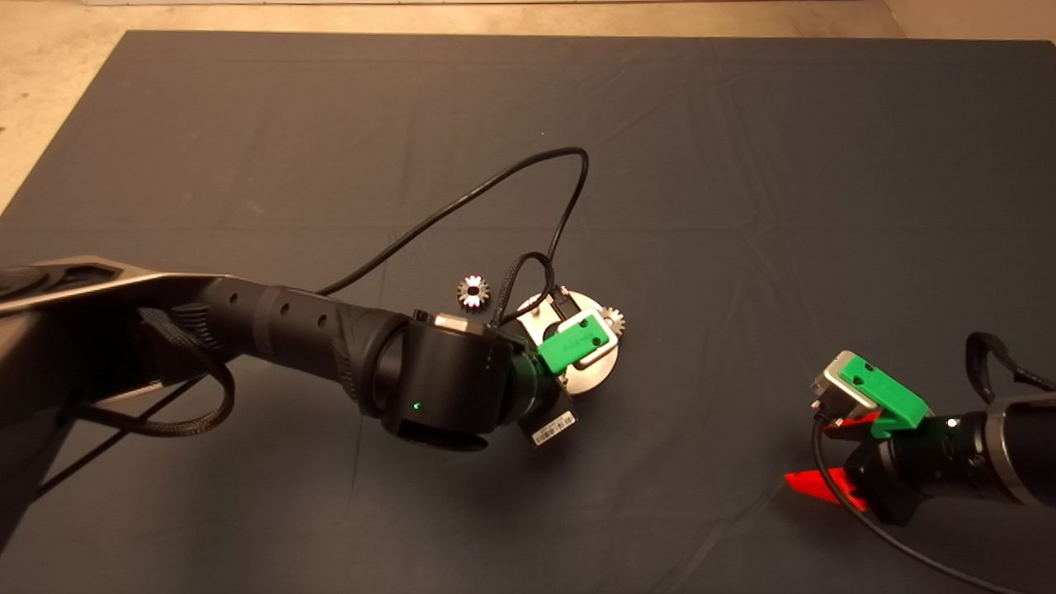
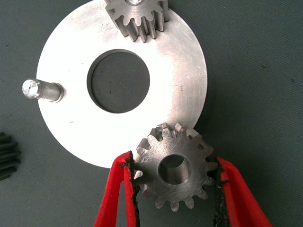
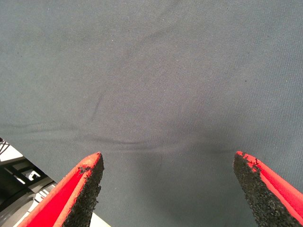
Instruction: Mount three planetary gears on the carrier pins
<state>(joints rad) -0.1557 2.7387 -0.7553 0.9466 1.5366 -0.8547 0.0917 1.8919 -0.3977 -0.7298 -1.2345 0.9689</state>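
The shiny steel disc [image 2: 175, 80] lies on the mat with its carrier pins upright. One planetary gear [image 2: 137, 19] sits on a pin at the disc's far rim, seen also in the head view as the gear [image 1: 612, 320]. Another pin [image 2: 40, 90] stands bare. My left gripper [image 2: 174, 161] is shut on a second gear [image 2: 175, 189] at the disc's near edge, red fingers [image 2: 118, 194] pressing its teeth on both sides; something shiny shows through its bore. A third gear [image 1: 473, 291] lies loose on the mat beside the disc [image 1: 596, 378].
My right gripper [image 1: 813, 452] hovers above the mat at the right, open [image 3: 168, 161] over bare cloth. A black cable [image 1: 528, 177] loops over the mat behind the left wrist. The mat's far edge meets a pale floor.
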